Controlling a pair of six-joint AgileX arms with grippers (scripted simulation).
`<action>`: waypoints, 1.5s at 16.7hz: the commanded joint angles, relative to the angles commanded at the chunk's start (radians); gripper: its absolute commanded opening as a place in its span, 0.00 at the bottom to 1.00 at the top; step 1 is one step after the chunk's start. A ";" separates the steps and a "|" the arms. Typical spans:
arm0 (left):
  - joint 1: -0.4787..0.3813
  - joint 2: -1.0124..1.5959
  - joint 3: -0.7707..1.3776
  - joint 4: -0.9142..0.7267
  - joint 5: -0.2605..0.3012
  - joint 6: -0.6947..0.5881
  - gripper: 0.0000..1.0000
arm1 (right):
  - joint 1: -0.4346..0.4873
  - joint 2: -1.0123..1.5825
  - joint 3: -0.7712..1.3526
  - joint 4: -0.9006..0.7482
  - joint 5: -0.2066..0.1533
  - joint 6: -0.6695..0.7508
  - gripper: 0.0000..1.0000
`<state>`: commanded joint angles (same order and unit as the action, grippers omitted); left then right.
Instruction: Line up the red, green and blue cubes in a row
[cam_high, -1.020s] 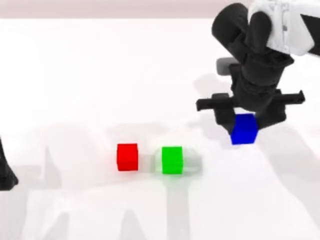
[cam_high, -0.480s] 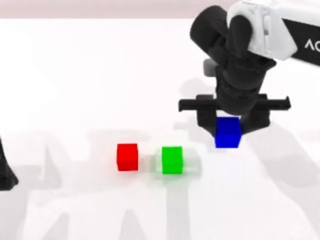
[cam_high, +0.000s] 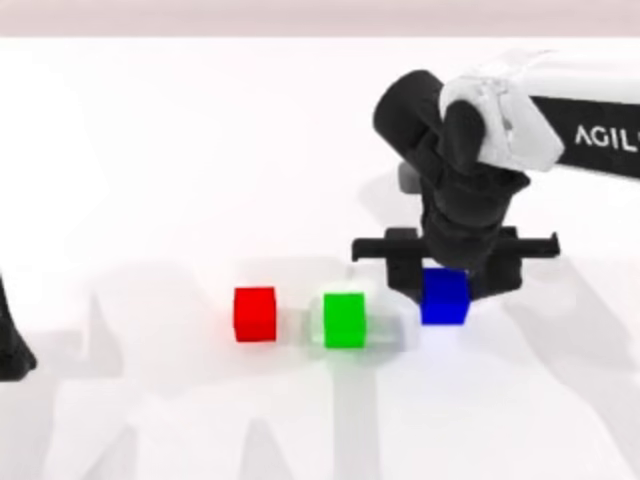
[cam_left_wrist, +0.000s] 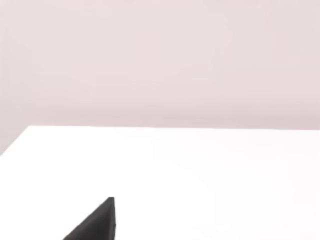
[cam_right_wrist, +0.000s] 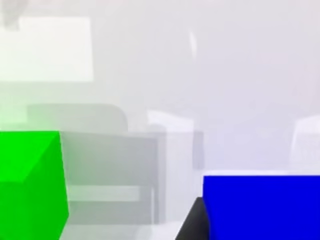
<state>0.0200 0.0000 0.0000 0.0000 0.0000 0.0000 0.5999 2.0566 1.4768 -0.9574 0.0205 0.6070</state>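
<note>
The left arm (cam_high: 12, 345) is parked at the left edge. The red cube (cam_high: 255, 314) and green cube (cam_high: 344, 320) are set near centre. Right of them, the blue cube (cam_high: 444, 296) is clenched by the right gripper (cam_high: 446, 281); lowered too close, it could nudge the green cube.

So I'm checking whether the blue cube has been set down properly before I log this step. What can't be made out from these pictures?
- Blue cube: top view, the right gripper covers its far side; whether it touches the table can't be told. Right wrist view cuts it at the edge.
- Left gripper: mostly out of view; only a dark finger at the bottom of the left wrist view and a dark tip at the top view's left edge.
- Red cube: absent from both wrist views.
- Green cube: cut off in the right wrist view.
</note>
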 joint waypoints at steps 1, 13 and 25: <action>0.000 0.000 0.000 0.000 0.000 0.000 1.00 | 0.000 0.009 -0.019 0.026 0.000 0.002 0.00; 0.000 0.000 0.000 0.000 0.000 0.000 1.00 | 0.000 0.018 -0.039 0.053 0.001 0.004 0.53; 0.000 0.000 0.000 0.000 0.000 0.000 1.00 | 0.000 0.018 -0.039 0.053 0.001 0.004 1.00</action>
<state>0.0200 0.0000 0.0000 0.0000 0.0000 0.0000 0.5994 2.0741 1.4377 -0.9041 0.0217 0.6108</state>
